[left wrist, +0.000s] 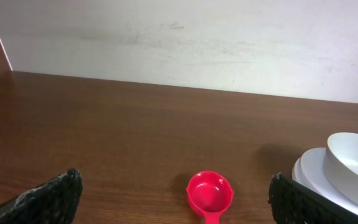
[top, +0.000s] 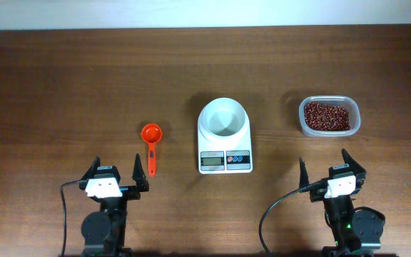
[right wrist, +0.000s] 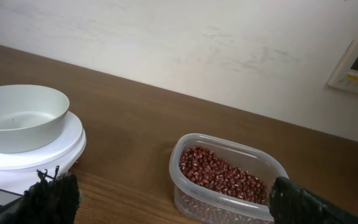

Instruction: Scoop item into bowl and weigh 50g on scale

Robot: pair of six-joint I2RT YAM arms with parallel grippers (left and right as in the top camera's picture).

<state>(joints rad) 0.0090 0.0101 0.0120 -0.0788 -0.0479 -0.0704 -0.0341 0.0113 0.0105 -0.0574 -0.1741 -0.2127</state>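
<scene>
At the middle of the desk [top: 84,78], seen from overhead, we find the scale [top: 225,146] with the white bowl [top: 224,118] sitting on its platform, and the bowl looks empty. The scale's grey display [top: 211,160] and two round buttons [top: 238,158] face the arms. Only this view shows them in full, and we cannot read any figure. The beans [top: 327,116] lie in a clear plastic container [top: 356,118] to the right of the scale, well apart from it. The orange-red scoop [top: 151,137] lies on the desk to the left of the scale, its handle pointing towards the left fingers [top: 142,175]. Those fingers are spread wide and hold nothing. The right fingers [top: 302,173], nearer the front edge than the container, are likewise parted and empty.

The left wrist view gives us the scoop's hollow from low down, between the two fingertips, and it is empty. The bowl and the platform edge enter at the right border of that view, while the container falls outside it. The right wrist view brings the beans close: speckled reddish-brown, filling the lower part of the container, with the bowl's side wall and the round platform at the left. The scoop is out of that frame. This view alone catches a pale panel [right wrist: 356,65] on the wall [right wrist: 166,37] behind the desk.
</scene>
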